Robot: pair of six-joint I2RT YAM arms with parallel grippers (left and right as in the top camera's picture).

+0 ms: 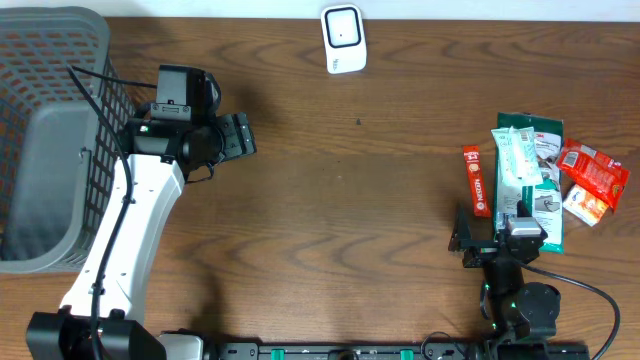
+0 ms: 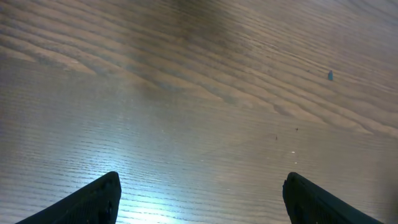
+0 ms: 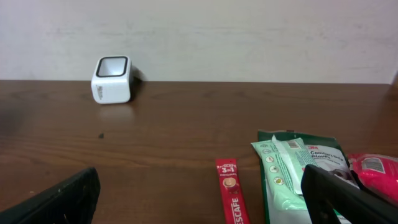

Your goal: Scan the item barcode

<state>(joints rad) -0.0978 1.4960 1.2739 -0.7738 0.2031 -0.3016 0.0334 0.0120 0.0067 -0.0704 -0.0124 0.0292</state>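
The right pincer (image 3: pixel 200 177) stands wide open, holding nothing. Just ahead of it lie a red coffee stick (image 3: pixel 230 190), almost dead centre, and a pale green wipes pack (image 3: pixel 283 168) a little to its right, both with their long sides running straight away from it. Which one is meant I can't say. The white scanner (image 3: pixel 112 79) sits far ahead, off to its left. The left pincer (image 2: pixel 202 180), open and empty, hangs over the table (image 2: pixel 199 93) well apart, so the right arm is nearer.
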